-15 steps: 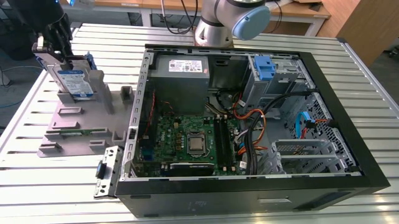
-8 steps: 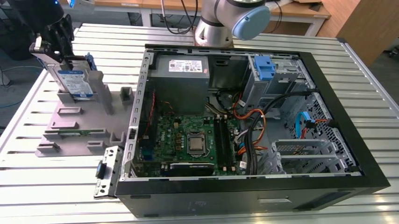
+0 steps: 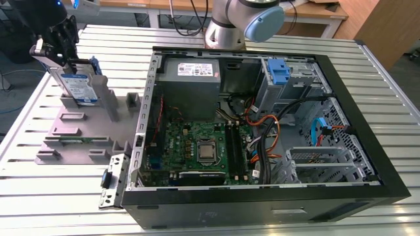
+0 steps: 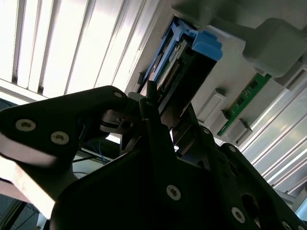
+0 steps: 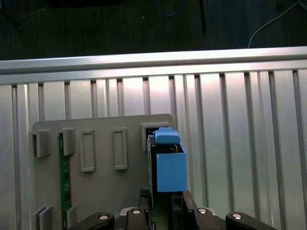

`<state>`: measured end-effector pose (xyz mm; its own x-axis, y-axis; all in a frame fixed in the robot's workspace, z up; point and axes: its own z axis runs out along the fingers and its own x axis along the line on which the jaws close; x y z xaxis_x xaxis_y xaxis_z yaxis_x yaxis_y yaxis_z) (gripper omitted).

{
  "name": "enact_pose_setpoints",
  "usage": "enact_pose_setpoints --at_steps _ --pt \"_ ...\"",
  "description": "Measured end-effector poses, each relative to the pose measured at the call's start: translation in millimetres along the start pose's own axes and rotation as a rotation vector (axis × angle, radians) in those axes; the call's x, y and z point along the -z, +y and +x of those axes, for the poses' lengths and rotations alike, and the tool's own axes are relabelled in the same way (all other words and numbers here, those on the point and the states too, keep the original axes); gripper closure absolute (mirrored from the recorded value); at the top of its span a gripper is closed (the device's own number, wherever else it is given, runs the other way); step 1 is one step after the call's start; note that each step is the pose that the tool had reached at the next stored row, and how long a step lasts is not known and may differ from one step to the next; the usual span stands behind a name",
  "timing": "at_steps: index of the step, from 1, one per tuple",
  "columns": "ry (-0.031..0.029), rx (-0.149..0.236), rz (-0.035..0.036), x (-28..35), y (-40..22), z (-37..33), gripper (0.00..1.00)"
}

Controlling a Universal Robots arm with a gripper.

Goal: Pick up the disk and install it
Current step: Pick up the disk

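Disk (image 3: 80, 87) upright, fingers (image 4: 152, 129) prob. clamping it from above.

A slatted aluminium table (image 3: 46, 196) carries two things in the exterior view. A grey moulded fixture plate (image 3: 78, 132) lies at the left of the frame. An open black computer case (image 3: 262, 209) lies on its side across the centre and right, just beside the plate.

There is one disk (image 3: 77, 87), set in one blue caddy. One grey holder (image 3: 69, 130) sits on the counter (image 3: 52, 196) and carries one green circuit strip (image 3: 80, 140). There is one open computer case (image 3: 229, 209). Inside it are one power-supply box (image 3: 194, 73), one motherboard (image 3: 190, 135), one processor socket (image 3: 206, 150) and one blue bracket (image 3: 280, 72). One robot arm (image 3: 246, 19) is in sight.
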<state>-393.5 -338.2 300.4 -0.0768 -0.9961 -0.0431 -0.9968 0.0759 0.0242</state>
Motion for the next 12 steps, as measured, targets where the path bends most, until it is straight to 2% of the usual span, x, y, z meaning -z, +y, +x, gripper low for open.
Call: enact_pose_setpoints --at_steps 7,12 --pt "-0.0001 0.000 0.0000 0.0 0.0 0.0 0.64" --pt "-0.0014 0.015 -0.0007 0.0 -0.5 0.0 0.64"
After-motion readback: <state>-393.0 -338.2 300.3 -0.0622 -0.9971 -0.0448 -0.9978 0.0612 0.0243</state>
